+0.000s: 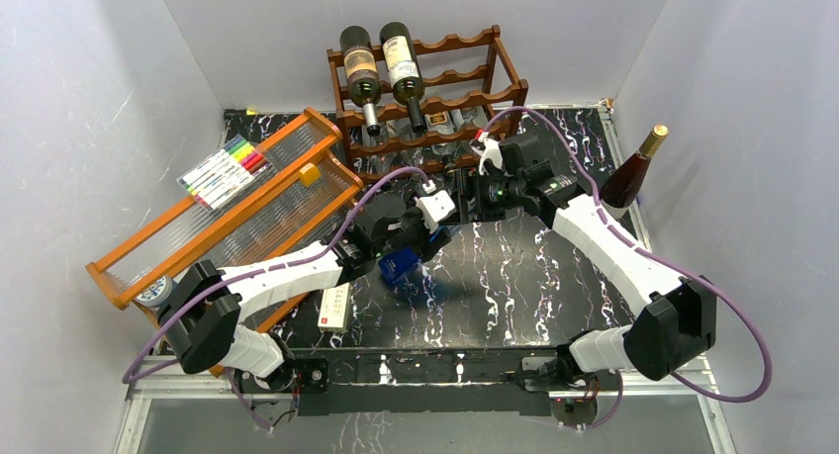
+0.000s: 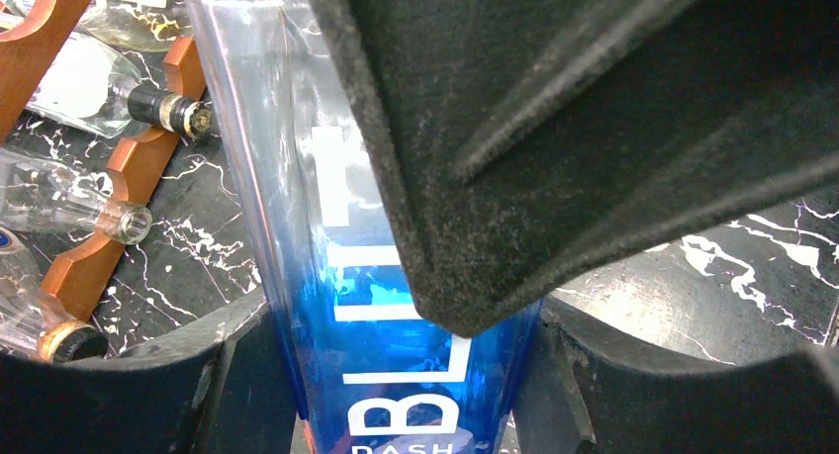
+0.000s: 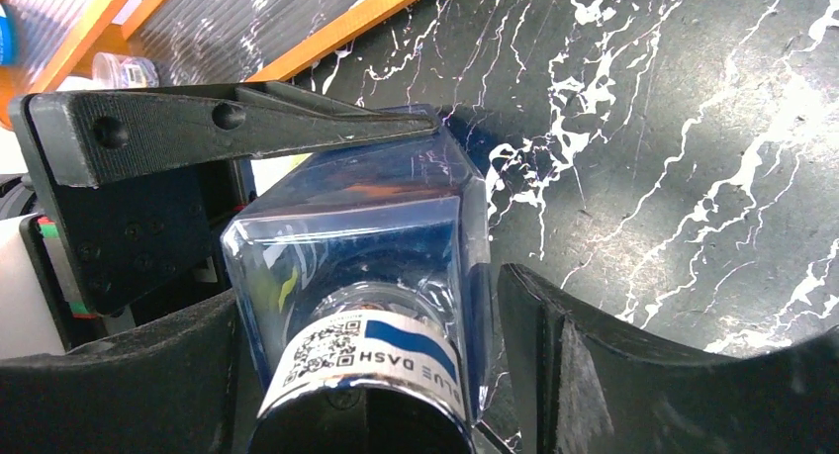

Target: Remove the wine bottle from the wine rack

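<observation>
A blue square bottle (image 1: pixel 399 266) marked BLUE DASH hangs just above the black marble table, in front of the dark wooden wine rack (image 1: pixel 465 46). My left gripper (image 1: pixel 416 244) is shut on its body; in the left wrist view (image 2: pixel 406 316) both fingers press the blue glass (image 2: pixel 326 276). My right gripper (image 1: pixel 463 199) straddles its neck end (image 3: pixel 356 227), with the fingers close against the shoulders (image 3: pixel 371 286). Two dark wine bottles (image 1: pixel 358 63) lie on the rack's top tier. Clear bottles (image 2: pixel 79 78) lie in the lower tiers.
A dark red bottle with a gold cap (image 1: pixel 633 172) stands at the table's right edge by the wall. An orange-framed tray (image 1: pixel 228 217) with markers (image 1: pixel 226 169) lies at the left. A tape roll (image 1: pixel 153 294) and a white box (image 1: pixel 334 308) lie near the left arm.
</observation>
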You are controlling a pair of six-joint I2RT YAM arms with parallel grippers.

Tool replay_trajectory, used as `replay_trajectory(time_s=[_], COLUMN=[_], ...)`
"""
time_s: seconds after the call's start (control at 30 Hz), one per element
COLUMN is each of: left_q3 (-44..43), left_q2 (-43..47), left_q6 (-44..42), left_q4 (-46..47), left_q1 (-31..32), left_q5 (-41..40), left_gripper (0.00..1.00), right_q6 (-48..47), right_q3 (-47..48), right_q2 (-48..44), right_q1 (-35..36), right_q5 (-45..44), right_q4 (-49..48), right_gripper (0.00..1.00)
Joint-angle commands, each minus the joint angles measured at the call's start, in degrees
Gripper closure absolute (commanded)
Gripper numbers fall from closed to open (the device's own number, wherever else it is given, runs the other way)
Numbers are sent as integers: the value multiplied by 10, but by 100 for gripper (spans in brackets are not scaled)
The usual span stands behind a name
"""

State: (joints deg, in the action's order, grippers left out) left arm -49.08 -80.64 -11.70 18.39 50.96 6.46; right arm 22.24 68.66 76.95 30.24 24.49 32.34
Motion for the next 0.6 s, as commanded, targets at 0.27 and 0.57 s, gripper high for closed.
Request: replay_trajectory(time_s=[0.27, 0.57], left_q3=[-29, -21], left_q2=[32, 62], left_q6=[6, -2], left_q4=[53, 58], left_q1=[2, 1], left_q5=[18, -10], left_gripper=[66, 2], right_q6=[-2, -37], right_q3=[32, 165], right_q2=[-14, -56], right_q1=[7, 5], right_q5=[-46, -416], right_q4=[-42, 73], right_gripper=[52, 90])
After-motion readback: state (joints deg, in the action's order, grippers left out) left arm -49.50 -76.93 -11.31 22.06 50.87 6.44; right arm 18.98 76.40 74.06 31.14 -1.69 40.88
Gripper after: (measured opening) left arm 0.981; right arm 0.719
